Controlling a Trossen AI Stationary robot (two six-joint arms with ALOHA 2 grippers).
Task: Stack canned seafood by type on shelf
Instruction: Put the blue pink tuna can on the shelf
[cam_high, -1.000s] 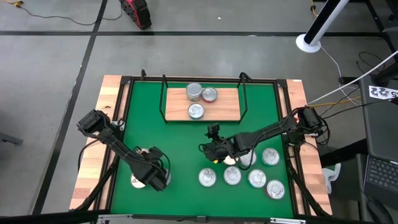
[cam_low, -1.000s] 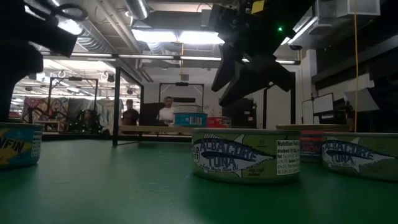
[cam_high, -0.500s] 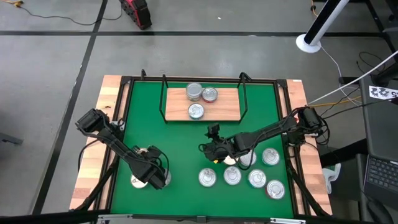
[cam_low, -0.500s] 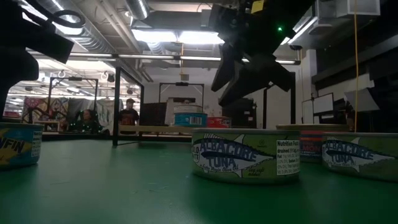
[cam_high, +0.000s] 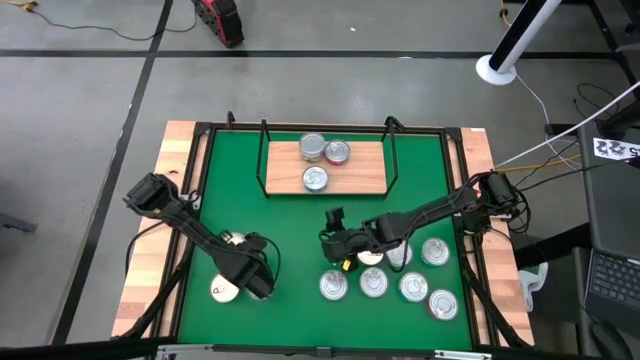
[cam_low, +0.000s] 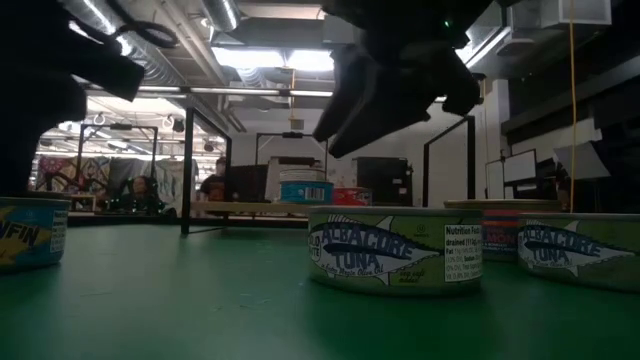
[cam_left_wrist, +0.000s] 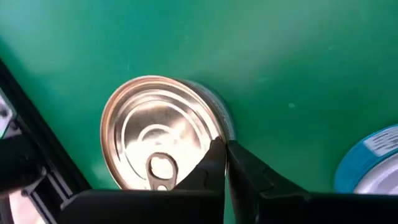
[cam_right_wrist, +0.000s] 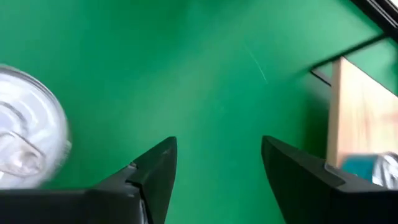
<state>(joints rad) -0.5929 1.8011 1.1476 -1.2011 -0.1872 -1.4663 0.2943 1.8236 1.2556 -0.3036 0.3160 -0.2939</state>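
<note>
A gold-lidded tin (cam_left_wrist: 161, 134) (cam_high: 222, 290) stands on the green mat at the near left. My left gripper (cam_left_wrist: 225, 152) (cam_high: 255, 282) is shut, its tips over that tin's rim. A teal-sided tin (cam_left_wrist: 373, 163) stands close by. My right gripper (cam_right_wrist: 217, 155) (cam_high: 335, 232) hangs open above bare mat, left of a cluster of several silvery-lidded tins (cam_high: 373, 283). In the low view, albacore tuna tins (cam_low: 395, 248) stand in front. The shelf (cam_high: 360, 172), a light-wood board between black wire uprights, carries three tins (cam_high: 315, 178) at the far middle. My left gripper's shut fingertips (cam_left_wrist: 217, 155) come from above and lie over the rim (cam_left_wrist: 214, 124) of the gold-lidded tin, on the side toward the teal-sided tin. Whether they touch the rim I cannot tell. The tin stands upright on the mat.
A black frame (cam_high: 200, 160) borders the green mat on the wooden table. There is free mat between the shelf and the tin cluster and in the near middle (cam_high: 290, 310). People show in the room behind the table in the low view.
My left gripper has shifted a little toward the table's right edge, baring more of the gold lid. My right gripper has moved slightly toward the table's left and near edges, staying open above the mat. The tins have not moved.
</note>
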